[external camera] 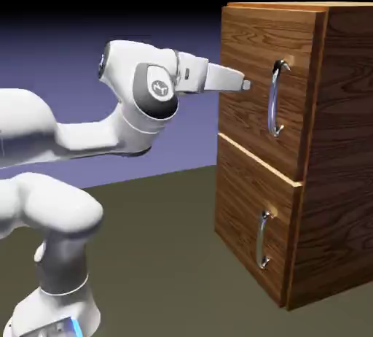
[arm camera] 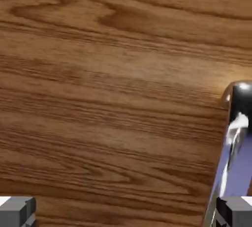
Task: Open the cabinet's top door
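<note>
arm reaches level toward the top door [external camera: 255, 73]; open gripper [external camera: 245, 84] just beside its handle [external camera: 275, 100].

Counted one cabinet [external camera: 342, 153] on the floor [external camera: 160, 255], with one robot arm [external camera: 80, 138] carrying one gripper [external camera: 246, 84]. The cabinet front had two wood panels: one top door [external camera: 251, 87] and one lower panel [external camera: 244, 211]. Handles numbered two, a longer handle [external camera: 274, 101] and a shorter handle [external camera: 262, 239]; gripper fingertips [arm camera: 17, 211] numbered two.
</note>
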You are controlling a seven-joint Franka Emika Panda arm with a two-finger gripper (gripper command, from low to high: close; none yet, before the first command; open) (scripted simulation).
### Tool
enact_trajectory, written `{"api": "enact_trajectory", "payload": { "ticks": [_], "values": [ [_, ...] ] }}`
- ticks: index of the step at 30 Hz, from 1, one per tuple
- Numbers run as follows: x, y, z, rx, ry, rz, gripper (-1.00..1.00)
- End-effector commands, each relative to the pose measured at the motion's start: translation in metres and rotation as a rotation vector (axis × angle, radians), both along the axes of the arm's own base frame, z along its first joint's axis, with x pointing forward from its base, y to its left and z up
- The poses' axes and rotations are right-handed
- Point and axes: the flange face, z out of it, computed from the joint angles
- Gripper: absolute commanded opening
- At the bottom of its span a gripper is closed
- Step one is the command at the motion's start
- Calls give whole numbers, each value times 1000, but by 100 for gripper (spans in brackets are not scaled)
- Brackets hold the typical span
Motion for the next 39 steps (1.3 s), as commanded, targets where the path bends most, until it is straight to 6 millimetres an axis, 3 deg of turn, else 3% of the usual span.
{"api": "enact_trajectory", "payload": {
  "ticks": [1,11,16,21,22,23,31,39],
  "values": [
    [0,-4,-1,7,-15,-2,0],
    [12,-43,-31,98,-148,-18,0],
    [22,-54,-49,140,-190,-23,0],
    [72,-51,-49,140,-190,-23,0],
    [72,-51,-49,140,-190,-23,-100],
    [72,-51,-49,140,-190,-23,-100],
    [-3,-8,-49,115,-207,-276,-100],
    [-52,35,-49,95,-218,-467,-100]
  ]
}}
